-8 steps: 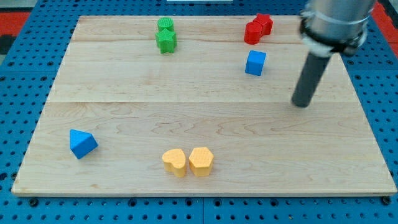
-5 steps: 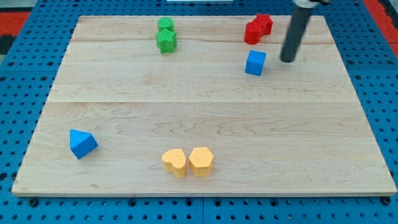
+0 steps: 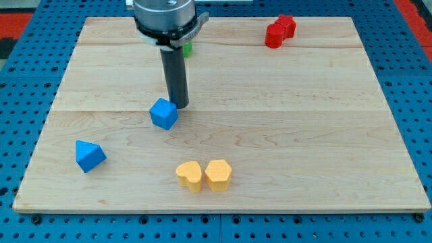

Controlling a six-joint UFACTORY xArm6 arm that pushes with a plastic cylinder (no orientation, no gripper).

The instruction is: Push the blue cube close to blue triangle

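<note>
The blue cube (image 3: 164,113) sits left of the board's middle, turned on a corner. My tip (image 3: 180,105) is right against the cube's upper right side. The blue triangle (image 3: 88,156) lies at the lower left of the board, well apart from the cube, down and to the left of it. The dark rod rises from the tip up to the arm's body at the view's top.
Two yellow blocks (image 3: 204,175) lie side by side near the bottom middle. Two red blocks (image 3: 279,31) sit at the top right. A green block (image 3: 187,47) shows partly behind the arm at the top. The wooden board (image 3: 337,135) lies on a blue pegboard.
My tip moved from the right of the cube far to the left and down. The blue cube slid from the upper right to left of the middle, nearer the triangle.
</note>
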